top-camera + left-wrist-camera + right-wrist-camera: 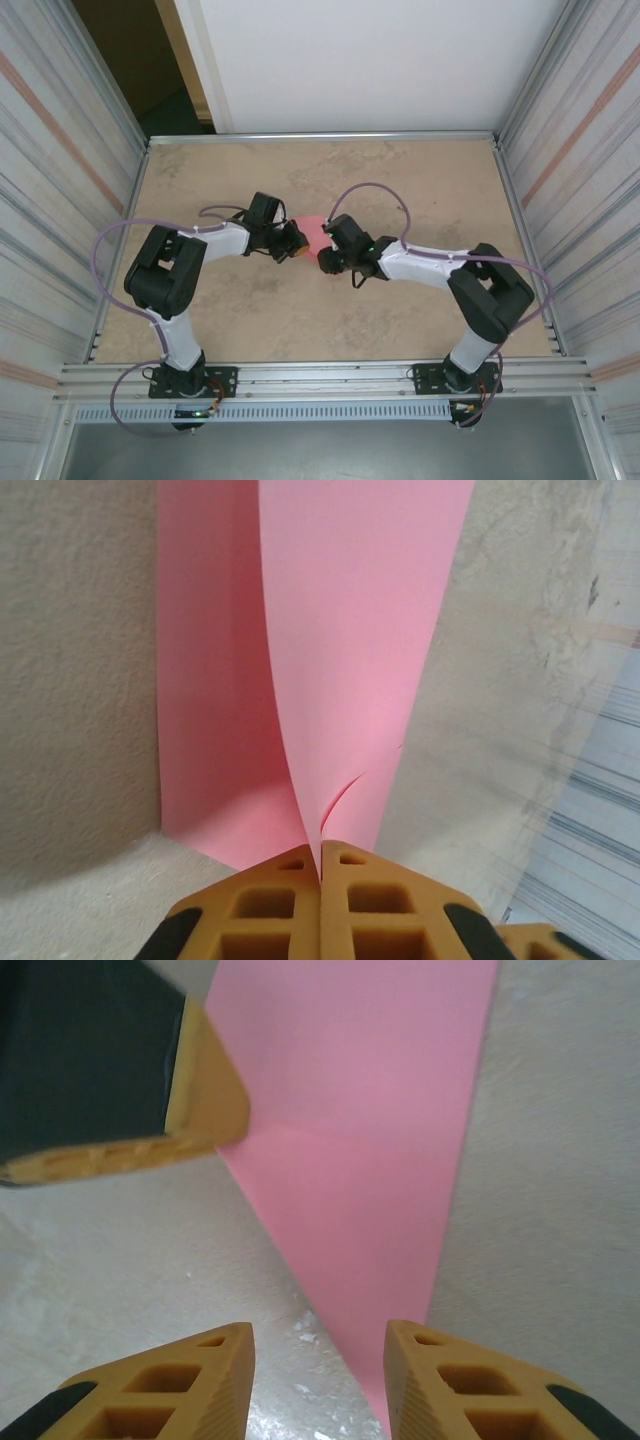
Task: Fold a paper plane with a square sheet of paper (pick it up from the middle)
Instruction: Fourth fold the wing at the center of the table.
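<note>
Square sheet of paper (313,228) sits in the middle of the worktop (420,190) in the top view, a small pink-red patch between my two tools. My left tool (297,243) is at its left side and my right tool (328,260) at its near right edge; from this height I cannot tell how either pair of jaws stands. From my left wrist, the sheet (350,630) is in two parts: one lies flat on the worktop (70,680) to the left, and the other rises as a curved flap with a short crease near its near edge. My left tool (322,865) has its yellow fingers pressed fully together, with the near edge of that raised flap pinched between them. From my right wrist, the paper (370,1140) runs from the far edge down to a narrow point just beside the inner face of my right-hand finger (450,1380), with a faint bend across it. My right tool (320,1370) stands partly open, gripping nothing. One yellow finger (208,1100) of my left tool shows at the far left, touching the sheet's left edge.
</note>
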